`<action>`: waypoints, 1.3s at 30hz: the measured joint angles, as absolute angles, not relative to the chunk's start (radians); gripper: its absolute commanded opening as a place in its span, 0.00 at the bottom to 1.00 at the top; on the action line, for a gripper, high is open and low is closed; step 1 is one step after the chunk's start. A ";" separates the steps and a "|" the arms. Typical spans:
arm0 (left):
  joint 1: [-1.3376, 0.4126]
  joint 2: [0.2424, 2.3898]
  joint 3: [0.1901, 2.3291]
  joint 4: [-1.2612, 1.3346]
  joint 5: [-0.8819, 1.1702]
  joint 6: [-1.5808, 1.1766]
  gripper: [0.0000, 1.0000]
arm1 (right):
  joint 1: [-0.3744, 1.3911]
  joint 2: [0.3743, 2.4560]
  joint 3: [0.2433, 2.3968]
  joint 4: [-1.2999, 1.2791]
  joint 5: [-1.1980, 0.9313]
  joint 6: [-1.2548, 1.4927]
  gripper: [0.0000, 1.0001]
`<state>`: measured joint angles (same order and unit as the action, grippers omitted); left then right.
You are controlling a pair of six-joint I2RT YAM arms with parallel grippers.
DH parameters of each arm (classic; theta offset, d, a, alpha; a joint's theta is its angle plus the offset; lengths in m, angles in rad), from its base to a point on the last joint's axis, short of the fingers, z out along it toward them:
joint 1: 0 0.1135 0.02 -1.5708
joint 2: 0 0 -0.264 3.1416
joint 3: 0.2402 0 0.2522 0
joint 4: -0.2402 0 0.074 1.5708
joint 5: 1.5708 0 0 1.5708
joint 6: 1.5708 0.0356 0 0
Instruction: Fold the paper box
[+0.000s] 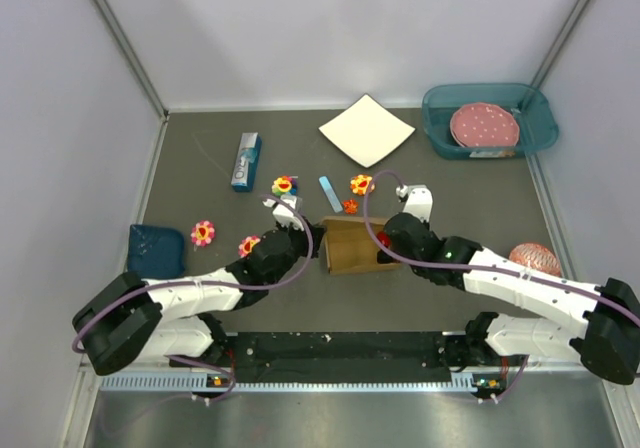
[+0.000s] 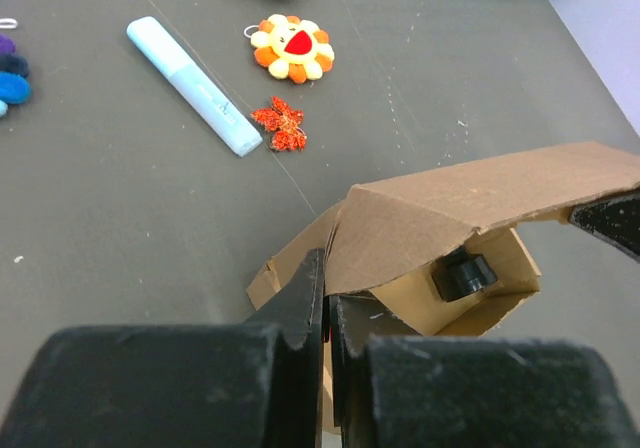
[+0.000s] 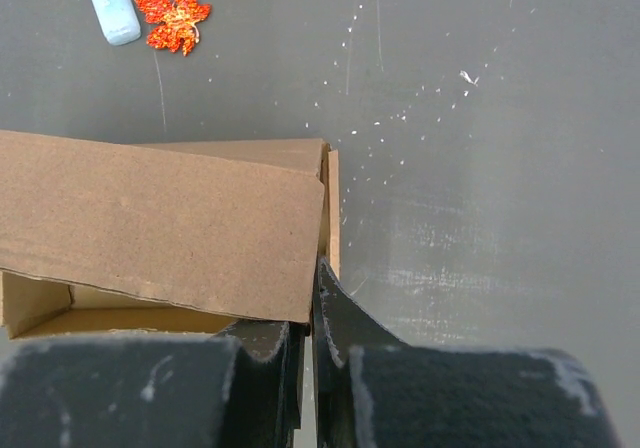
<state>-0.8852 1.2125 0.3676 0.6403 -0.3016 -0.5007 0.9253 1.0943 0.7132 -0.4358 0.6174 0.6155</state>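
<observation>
- Sitting mid-desk [image 1: 470, 208], the half-folded box [image 1: 348, 240] lies between both arms, its top flap raised.
- Left tool [image 2: 325, 293]: fingers pressed together, pinching the box's left wall.
- Right tool [image 3: 316, 293]: fingers likewise together, nipping the right end wall.
- Orange leaf [image 2: 280, 126] and blue tube [image 2: 193, 85] lie just behind.

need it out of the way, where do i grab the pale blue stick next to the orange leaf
Mid-length on the pale blue stick, from straight above, pinching across its narrow width: it lies flat, long and slim, and the glittery orange leaf crowds one end.
</observation>
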 measured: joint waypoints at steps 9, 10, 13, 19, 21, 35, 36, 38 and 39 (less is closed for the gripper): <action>-0.916 1.200 0.431 0.493 -0.374 -0.649 0.00 | 0.963 1.094 0.713 -0.458 0.663 0.645 0.00; -0.922 1.200 0.439 0.480 -0.387 -0.662 0.00 | 0.966 1.094 0.713 -0.461 0.668 0.649 0.00; -0.952 1.200 0.451 0.451 -0.433 -0.690 0.00 | 0.970 1.094 0.713 -0.469 0.682 0.659 0.00; -1.004 1.218 0.453 0.449 -0.510 -0.720 0.00 | 0.973 1.092 0.713 -0.481 0.696 0.668 0.00; -1.011 1.228 0.451 0.463 -0.524 -0.732 0.00 | 0.973 1.086 0.707 -0.480 0.698 0.670 0.00; -1.055 1.232 0.446 0.480 -0.541 -0.688 0.00 | 0.987 1.000 0.681 -0.532 0.682 0.657 0.37; -1.055 1.228 0.446 0.472 -0.544 -0.677 0.00 | 0.988 0.986 0.681 -0.536 0.684 0.654 0.38; -1.055 1.222 0.448 0.456 -0.551 -0.661 0.00 | 0.988 0.953 0.681 -0.546 0.692 0.642 0.41; -1.055 1.219 0.451 0.445 -0.557 -0.654 0.00 | 0.988 0.936 0.681 -0.550 0.696 0.635 0.41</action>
